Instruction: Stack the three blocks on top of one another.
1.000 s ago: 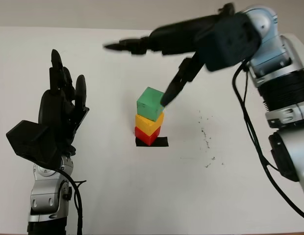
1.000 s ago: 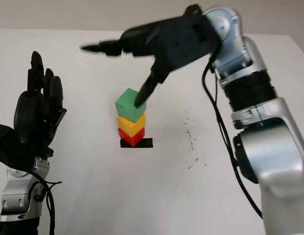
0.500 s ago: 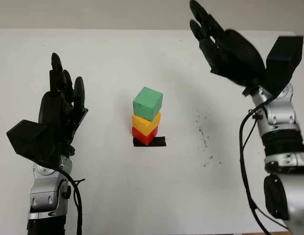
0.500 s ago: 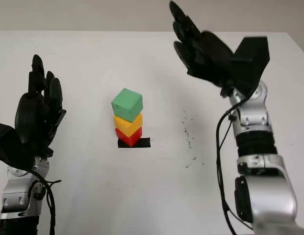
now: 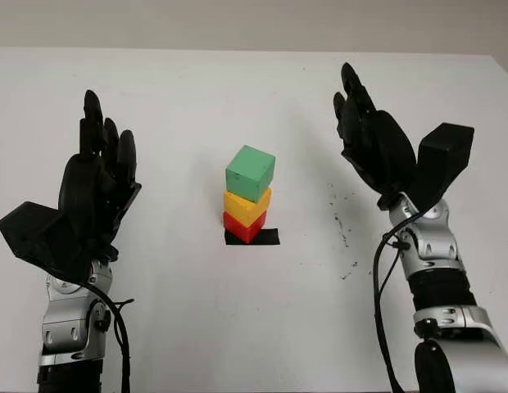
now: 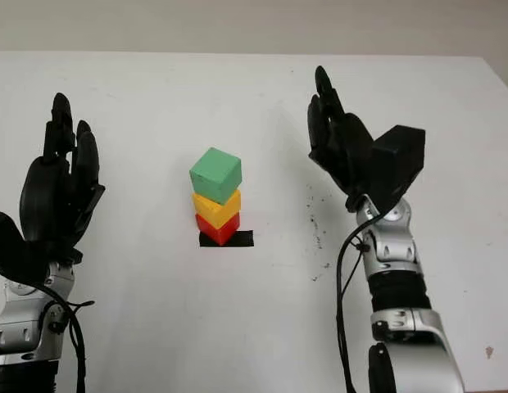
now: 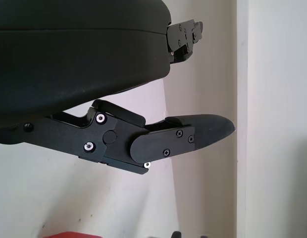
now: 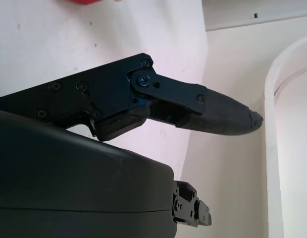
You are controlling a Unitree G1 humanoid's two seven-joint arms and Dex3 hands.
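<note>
Right hand [image 5: 377,151] is raised open above the table [image 5: 238,327], palm turned inward toward the stack, and nothing is held in it. Left hand [image 5: 94,192] is held up the same way on the other side, open and empty, and is placed nearer the table's front edge than the right one. Between the two, a little nearer the right hand, the three blocks are found near the middle of the table: the red block [image 5: 242,227] sits at the bottom on a strip of black tape [image 5: 266,237], the yellow block [image 5: 246,205] is set on it, and the green block [image 5: 251,173] is set on top. From the right hand the stack lies inward and slightly toward the front edge; from the left hand it lies inward and slightly toward the front edge. The long axis of the stack is upright, though the green block is turned a little against the yellow one and seems shifted slightly toward the right hand. The stacking is judged to be done; any further move would be a small correction of the green block, for which the right hand is better placed. Both hands are kept well apart from the blocks.
</note>
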